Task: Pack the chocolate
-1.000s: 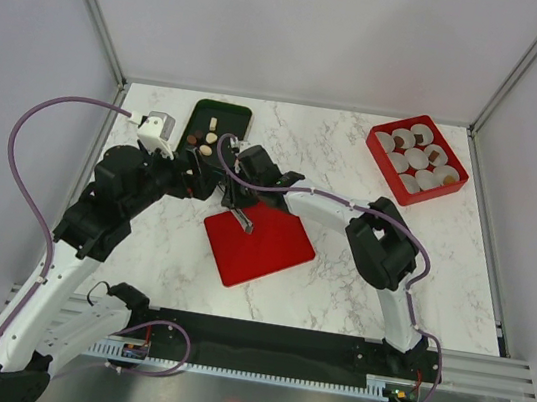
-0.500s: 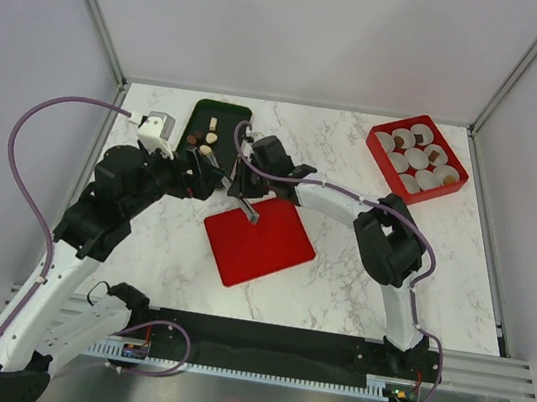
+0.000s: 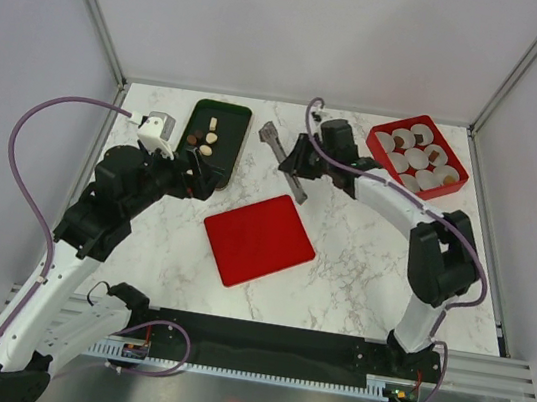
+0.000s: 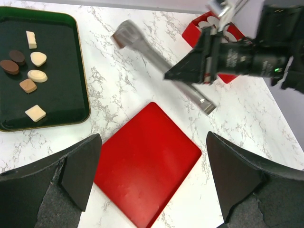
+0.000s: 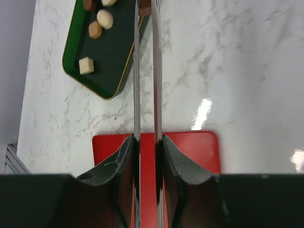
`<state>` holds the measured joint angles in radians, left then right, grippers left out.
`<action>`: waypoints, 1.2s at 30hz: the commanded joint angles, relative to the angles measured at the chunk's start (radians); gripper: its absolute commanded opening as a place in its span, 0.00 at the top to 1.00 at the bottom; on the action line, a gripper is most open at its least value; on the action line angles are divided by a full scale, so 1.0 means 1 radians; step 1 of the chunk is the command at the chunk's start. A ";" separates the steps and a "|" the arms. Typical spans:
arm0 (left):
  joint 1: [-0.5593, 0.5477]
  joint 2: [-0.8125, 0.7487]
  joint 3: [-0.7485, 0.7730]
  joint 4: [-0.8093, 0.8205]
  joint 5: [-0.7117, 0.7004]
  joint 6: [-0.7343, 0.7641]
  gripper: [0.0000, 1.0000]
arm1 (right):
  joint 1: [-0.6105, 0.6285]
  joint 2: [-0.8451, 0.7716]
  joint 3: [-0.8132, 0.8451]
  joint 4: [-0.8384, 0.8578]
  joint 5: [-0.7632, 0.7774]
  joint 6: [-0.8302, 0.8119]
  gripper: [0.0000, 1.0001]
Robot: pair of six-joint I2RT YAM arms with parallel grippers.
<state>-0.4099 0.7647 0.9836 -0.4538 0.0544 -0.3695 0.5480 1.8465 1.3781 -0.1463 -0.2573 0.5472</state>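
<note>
Several chocolates (image 3: 207,141), brown, dark brown and cream, lie on a dark green tray (image 3: 227,154) at the back left; they also show in the left wrist view (image 4: 37,76). My right gripper (image 3: 298,162) is shut on thin metal tongs (image 3: 281,152) and holds them above the table, between the tray and the red box (image 3: 398,123). In the right wrist view the gripper (image 5: 147,142) clamps the tongs (image 5: 135,71), and a small brown piece (image 5: 145,10) shows between their tips. My left gripper (image 4: 152,161) is open and empty above the tray's near end.
The red box at the back right holds several white pleated paper cups (image 3: 416,158), some with a dark piece inside. The flat red lid (image 3: 259,238) lies mid-table. The left arm (image 3: 124,185) hangs beside the tray's near end. Grey walls close in the table.
My right gripper has lifted the tongs from the tray's near edge and swung them right and back, towards the red box. The left arm has stayed still.
</note>
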 commanded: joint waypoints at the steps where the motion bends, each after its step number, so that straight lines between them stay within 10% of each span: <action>1: 0.005 -0.005 0.001 0.046 -0.002 -0.016 0.00 | -0.112 -0.153 -0.060 0.016 0.007 -0.016 0.72; 18: 0.005 0.002 0.000 0.046 0.002 -0.017 0.00 | -0.620 -0.303 -0.160 -0.196 0.279 -0.099 0.72; 36: 0.005 0.005 0.000 0.046 0.002 -0.016 0.00 | -0.700 -0.227 -0.162 -0.196 0.222 -0.092 0.68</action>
<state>-0.4099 0.7723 0.9821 -0.4538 0.0547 -0.3691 -0.1406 1.6062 1.2064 -0.3676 -0.0086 0.4637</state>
